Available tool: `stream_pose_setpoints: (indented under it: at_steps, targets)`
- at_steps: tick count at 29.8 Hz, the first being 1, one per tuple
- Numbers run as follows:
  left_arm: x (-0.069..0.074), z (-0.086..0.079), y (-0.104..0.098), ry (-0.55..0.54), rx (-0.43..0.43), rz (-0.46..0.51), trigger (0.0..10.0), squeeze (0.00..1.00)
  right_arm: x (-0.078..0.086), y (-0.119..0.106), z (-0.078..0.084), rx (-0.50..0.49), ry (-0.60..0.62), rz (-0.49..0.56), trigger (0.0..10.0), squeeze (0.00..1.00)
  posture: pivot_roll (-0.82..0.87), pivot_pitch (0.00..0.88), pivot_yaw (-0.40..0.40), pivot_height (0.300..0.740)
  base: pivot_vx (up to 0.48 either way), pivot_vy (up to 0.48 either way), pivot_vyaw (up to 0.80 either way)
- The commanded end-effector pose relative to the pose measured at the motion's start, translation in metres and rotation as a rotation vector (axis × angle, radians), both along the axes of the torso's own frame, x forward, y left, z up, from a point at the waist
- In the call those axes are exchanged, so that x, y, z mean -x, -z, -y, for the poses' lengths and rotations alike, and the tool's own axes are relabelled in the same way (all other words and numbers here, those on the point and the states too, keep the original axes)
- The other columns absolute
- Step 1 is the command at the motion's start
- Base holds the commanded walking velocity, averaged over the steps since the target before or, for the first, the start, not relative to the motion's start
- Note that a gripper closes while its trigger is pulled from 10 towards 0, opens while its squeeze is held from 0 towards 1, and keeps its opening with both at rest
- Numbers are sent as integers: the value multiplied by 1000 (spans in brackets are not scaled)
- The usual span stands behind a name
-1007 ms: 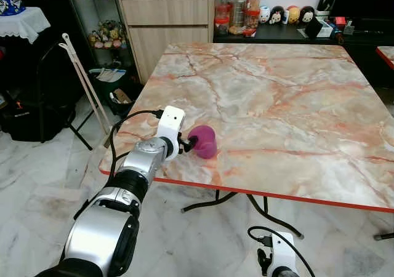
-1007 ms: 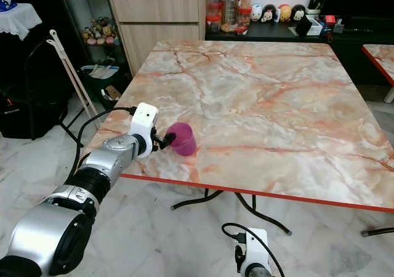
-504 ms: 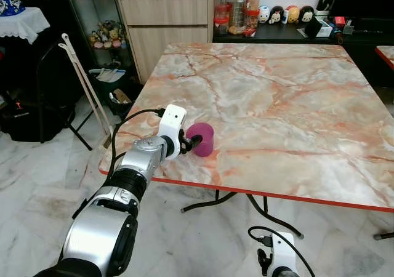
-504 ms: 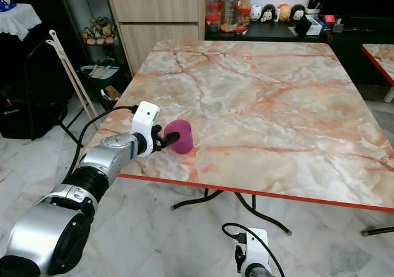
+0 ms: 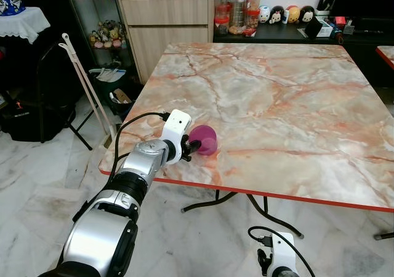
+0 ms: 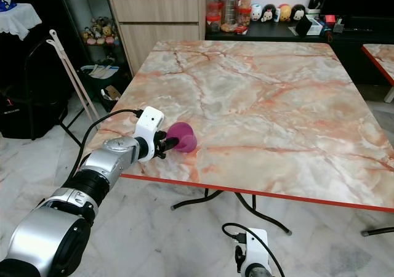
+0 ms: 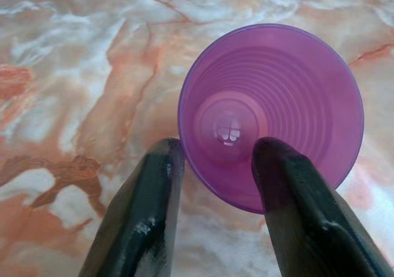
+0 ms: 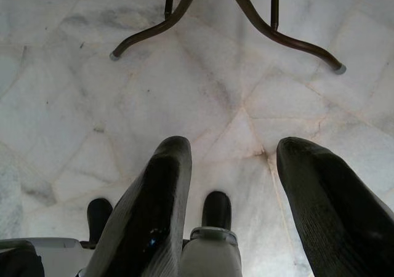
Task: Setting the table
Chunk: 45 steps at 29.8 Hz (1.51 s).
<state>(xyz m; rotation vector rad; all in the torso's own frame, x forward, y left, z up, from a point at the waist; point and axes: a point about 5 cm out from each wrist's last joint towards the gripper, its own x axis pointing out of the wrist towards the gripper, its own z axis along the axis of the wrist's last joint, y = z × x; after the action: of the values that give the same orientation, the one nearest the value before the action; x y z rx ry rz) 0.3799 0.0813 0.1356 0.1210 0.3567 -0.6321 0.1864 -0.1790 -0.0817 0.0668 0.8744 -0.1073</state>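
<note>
The right gripper (image 8: 231,184) hangs idle over the marble floor (image 8: 203,92) below the bench's near edge, its jaws spread with nothing between them. Near the bench's (image 5: 277,98) near left corner, the left gripper (image 7: 215,160) has its jaws open astride the rim of the purple cup (image 7: 271,104), one finger inside, one outside. The cup tilts, its mouth toward the wrist. Beyond the bench's far edge stands a wooden cabinet (image 5: 166,24).

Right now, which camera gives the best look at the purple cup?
The left wrist view: it looks straight into the purple cup, one finger of the left tool inside its rim. The eye views show it small near the table edge.
</note>
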Motion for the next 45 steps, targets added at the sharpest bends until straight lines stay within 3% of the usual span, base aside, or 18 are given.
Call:
stream_pose_setpoints:
  at_steps: [1, 33, 35, 36, 38, 39, 40, 41, 43, 45]
  targets:
    - [3, -2, 4, 8, -13, -7, 0, 0, -1, 0, -2, -12, 1, -5, 10000, 0, -22, 0, 49, 740, 0, 0, 0]
    - [8, -3, 12, -12, 40, 6, 0, 0, -1, 0, -4, -10, -6, -6, 10000, 0, -26, 0, 51, 740, 0, 0, 0]
    - [4, -9, 5, -101, 187, 41, 0, 0, 0, 0, -3, -7, -10, -7, 10000, 0, -27, 0, 51, 740, 0, 0, 0]
    - [3, -10, 4, -117, 204, 46, 0, 0, 0, 0, -3, -6, -11, -7, 10000, 0, -28, 0, 50, 740, 0, 0, 0]
    - [-3, -22, -10, -247, 284, 167, 0, 0, 0, 0, -2, -1, -10, -5, 10000, 0, -28, 0, 51, 740, 0, 0, 0]
    - [-4, -26, -13, -281, 305, 182, 0, 0, 0, 0, -2, -1, -10, -5, 10000, 0, -32, 0, 51, 740, 0, 0, 0]
    - [-6, -32, -15, -333, 343, 184, 784, 0, 0, 0, -2, 0, -11, -4, 10000, 0, -32, 0, 51, 740, 0, 0, 0]
    - [-8, -37, -18, -376, 373, 188, 3137, 0, 0, 0, -1, 1, -11, -4, 10000, 0, -31, 0, 51, 740, 0, 0, 0]
    - [-10, -59, -22, -490, 368, 232, 9961, 0, 0, 0, -1, 3, -11, -3, 10000, 0, -26, 0, 50, 740, 0, 0, 0]
    - [-10, -81, -21, -585, 348, 253, 10000, 0, -1, 0, -1, 4, -11, -1, 10000, 0, -26, 0, 50, 740, 0, 0, 0]
